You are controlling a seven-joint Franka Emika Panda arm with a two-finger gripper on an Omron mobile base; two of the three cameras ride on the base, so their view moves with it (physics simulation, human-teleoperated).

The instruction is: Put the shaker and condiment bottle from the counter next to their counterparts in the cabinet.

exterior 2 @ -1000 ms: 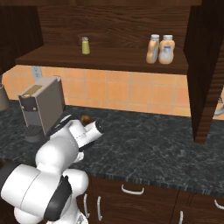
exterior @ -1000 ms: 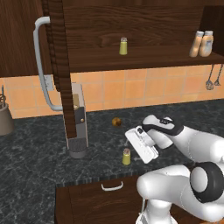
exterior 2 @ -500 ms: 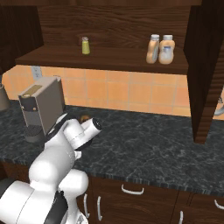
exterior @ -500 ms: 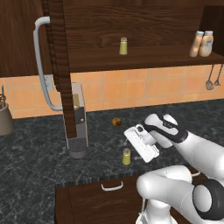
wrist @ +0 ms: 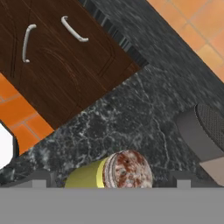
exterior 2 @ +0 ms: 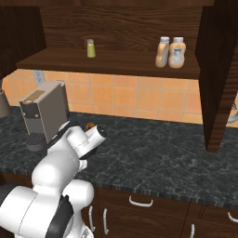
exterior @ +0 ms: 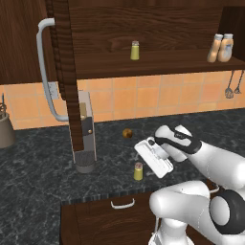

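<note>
The shaker (exterior: 138, 171) stands near the counter's (exterior: 43, 177) front edge while the gripper (wrist: 109, 178), lowered closer, is still short of it with open fingers.

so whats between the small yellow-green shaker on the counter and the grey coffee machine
Nothing: in the left base view only bare black veined counter separates the yellow-green grey-capped shaker from the grey coffee machine.

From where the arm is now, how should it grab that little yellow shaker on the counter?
Probably around the round yellow-green body, just below the grey cap. The shaker stands upright near the front edge of the counter, with bare stone around it. The gripper still has it just ahead of its tips, so closing in from the sides of the cylinder looks simplest.
</note>
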